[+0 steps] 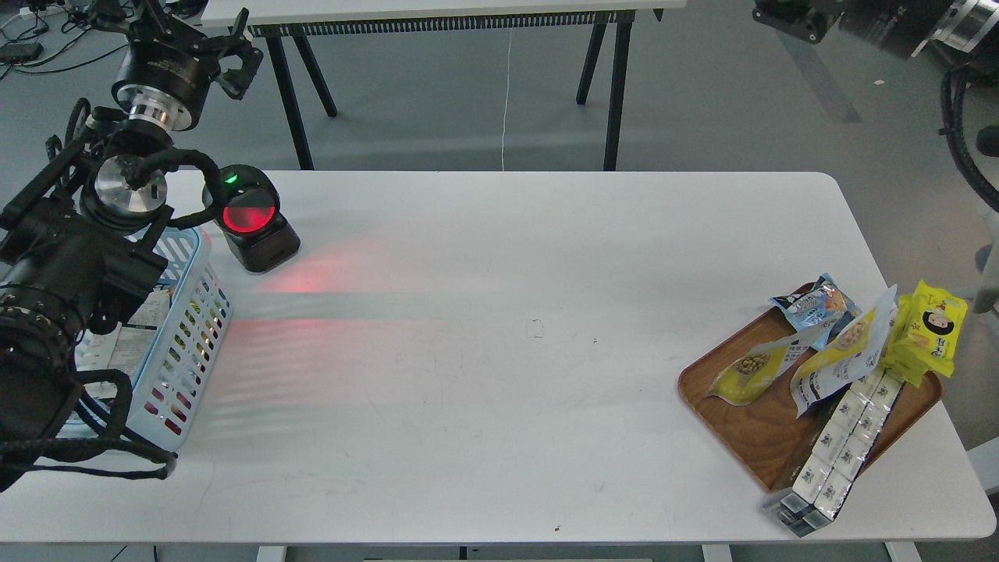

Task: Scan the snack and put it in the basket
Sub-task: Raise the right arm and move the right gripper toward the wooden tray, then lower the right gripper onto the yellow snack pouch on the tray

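Two yellow and white bean snack pouches lie on the brown wooden tray (749, 437) at the right: one flat (751, 373), one propped up (847, 353). The light-blue basket (191, 328) stands at the table's left edge, partly hidden by my left arm. My left gripper (238, 51) is raised above and behind the basket, far from the snacks, with its fingers apart and nothing in them. My right gripper (788, 19) is a dark shape cut off by the top right edge, high above the tray; its fingers cannot be made out.
A black scanner (254, 222) with a red glowing window stands behind the basket and casts red light on the table. The tray also holds a light-blue pouch (812, 306), a bright yellow cartoon-face pack (933, 332) and a long white box row (843, 437). White packs lie in the basket.
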`<control>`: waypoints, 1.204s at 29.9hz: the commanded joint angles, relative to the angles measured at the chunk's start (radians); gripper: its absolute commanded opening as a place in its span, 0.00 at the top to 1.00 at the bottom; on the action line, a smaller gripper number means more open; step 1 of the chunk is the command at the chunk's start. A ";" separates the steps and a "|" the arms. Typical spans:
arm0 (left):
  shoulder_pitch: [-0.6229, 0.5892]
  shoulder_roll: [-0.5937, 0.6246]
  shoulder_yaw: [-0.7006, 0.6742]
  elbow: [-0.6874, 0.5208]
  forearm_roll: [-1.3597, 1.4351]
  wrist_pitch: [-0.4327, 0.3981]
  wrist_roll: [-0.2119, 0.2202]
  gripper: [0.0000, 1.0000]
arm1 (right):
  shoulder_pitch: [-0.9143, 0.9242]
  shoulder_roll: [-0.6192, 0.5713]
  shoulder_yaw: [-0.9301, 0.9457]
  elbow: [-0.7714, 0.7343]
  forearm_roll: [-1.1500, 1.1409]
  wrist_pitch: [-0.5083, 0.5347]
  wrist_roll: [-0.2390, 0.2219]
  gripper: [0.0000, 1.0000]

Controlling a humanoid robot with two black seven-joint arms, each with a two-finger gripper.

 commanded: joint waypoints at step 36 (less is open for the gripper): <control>0.001 -0.011 0.002 0.001 0.001 0.000 -0.064 0.00 | 0.521 0.415 -0.850 0.362 -1.302 -0.197 0.000 0.02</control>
